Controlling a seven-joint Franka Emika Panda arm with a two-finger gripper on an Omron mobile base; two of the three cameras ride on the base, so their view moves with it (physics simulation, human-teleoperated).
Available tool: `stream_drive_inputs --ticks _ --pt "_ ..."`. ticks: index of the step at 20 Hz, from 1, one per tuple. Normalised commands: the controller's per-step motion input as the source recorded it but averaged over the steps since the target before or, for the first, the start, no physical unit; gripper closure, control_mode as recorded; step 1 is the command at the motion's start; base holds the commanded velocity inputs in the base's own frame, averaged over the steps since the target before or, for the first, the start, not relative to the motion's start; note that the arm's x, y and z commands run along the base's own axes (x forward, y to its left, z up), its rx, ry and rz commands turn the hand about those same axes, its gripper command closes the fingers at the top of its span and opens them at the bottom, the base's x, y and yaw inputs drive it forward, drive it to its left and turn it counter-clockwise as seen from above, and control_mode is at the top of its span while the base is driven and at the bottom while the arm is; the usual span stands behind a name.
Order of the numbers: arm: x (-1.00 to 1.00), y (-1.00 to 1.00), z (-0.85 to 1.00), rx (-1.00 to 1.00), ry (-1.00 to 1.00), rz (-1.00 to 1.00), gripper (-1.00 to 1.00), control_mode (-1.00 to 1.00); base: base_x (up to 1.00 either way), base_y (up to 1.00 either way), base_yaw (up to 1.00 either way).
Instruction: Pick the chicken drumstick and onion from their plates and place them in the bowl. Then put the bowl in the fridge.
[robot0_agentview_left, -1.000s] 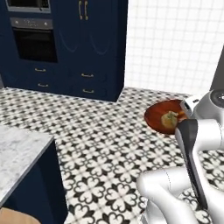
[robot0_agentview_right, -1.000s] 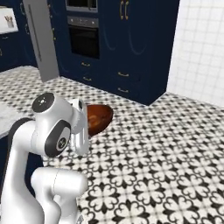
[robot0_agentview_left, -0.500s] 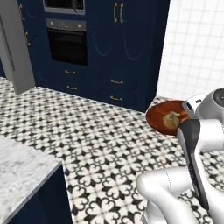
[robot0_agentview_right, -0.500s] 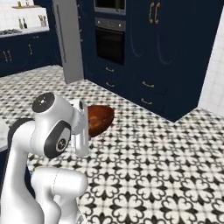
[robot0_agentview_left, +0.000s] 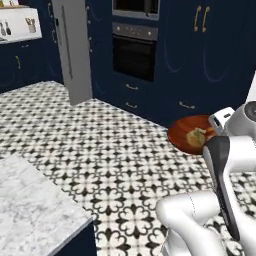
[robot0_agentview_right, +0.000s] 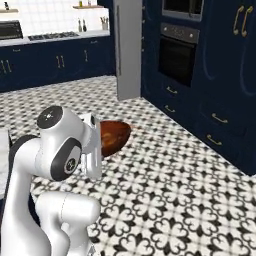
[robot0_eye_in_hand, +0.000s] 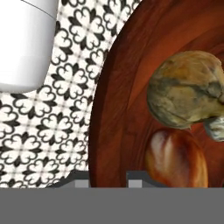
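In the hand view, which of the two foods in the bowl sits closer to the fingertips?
The onion, glossy reddish-brown, just beside the fingertips; the mottled yellowish-tan chicken drumstick lies beyond it in the bowl.

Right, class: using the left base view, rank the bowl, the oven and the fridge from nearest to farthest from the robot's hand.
1. The bowl, held at the hand, right of the view.
2. The oven, straight behind, in the navy cabinets.
3. The fridge, far left, beyond the oven.
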Motion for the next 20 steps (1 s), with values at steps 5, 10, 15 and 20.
stream_drive_inputs --ticks 5,10,15,20 --pt "0.0 0.0 0.0 0.0 0.0 0.0 1.0 1.0 1.0 -0.06 0.46" --pt "0.0 0.0 0.0 0.0 0.0 0.0 1.0 1.0 1.0 -0.13 0.55" --pt "0.0 0.0 0.0 0.0 0.0 0.0 1.0 1.0 1.0 -0.21 0.5" --pt "0.0 0.0 0.0 0.0 0.0 0.0 1.0 1.0 1.0 -0.62 0.25"
